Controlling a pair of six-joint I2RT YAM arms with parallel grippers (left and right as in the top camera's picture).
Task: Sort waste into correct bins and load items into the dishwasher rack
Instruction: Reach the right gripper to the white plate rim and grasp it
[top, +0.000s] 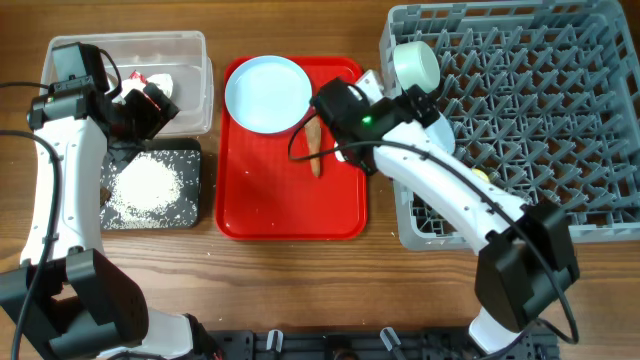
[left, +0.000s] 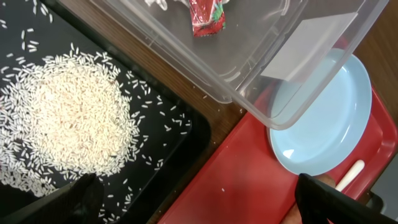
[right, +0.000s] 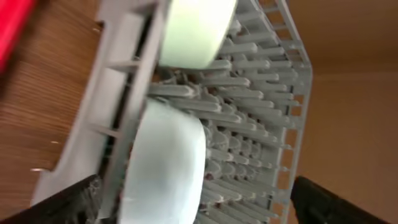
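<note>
1 carrot (top: 316, 152) lies on the red tray (top: 290, 215), long axis 12 to 6 o'clock, at 8 o'clock from the right pincer (top: 425, 107), nearer than the left pincer (top: 150, 105); both gape, holding nothing.

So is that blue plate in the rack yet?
Not yet. The plate lies flat on the red tray, left of the rack.

Counter (top: 300, 270): wood grain, matt.
Tray (top: 290, 205): red plastic, glossy.
Rack (top: 560, 110): grey plastic, dull.
Clear bin (left: 249, 87): transparent plastic, shiny.
Black tray (left: 81, 31): smooth, faint sheen.
Plate (left: 323, 124): smooth, glossy.
Wrapper (left: 206, 17): crinkled, shiny film.
Bowl (right: 165, 168): smooth, perhaps plastic; blurred.
</note>
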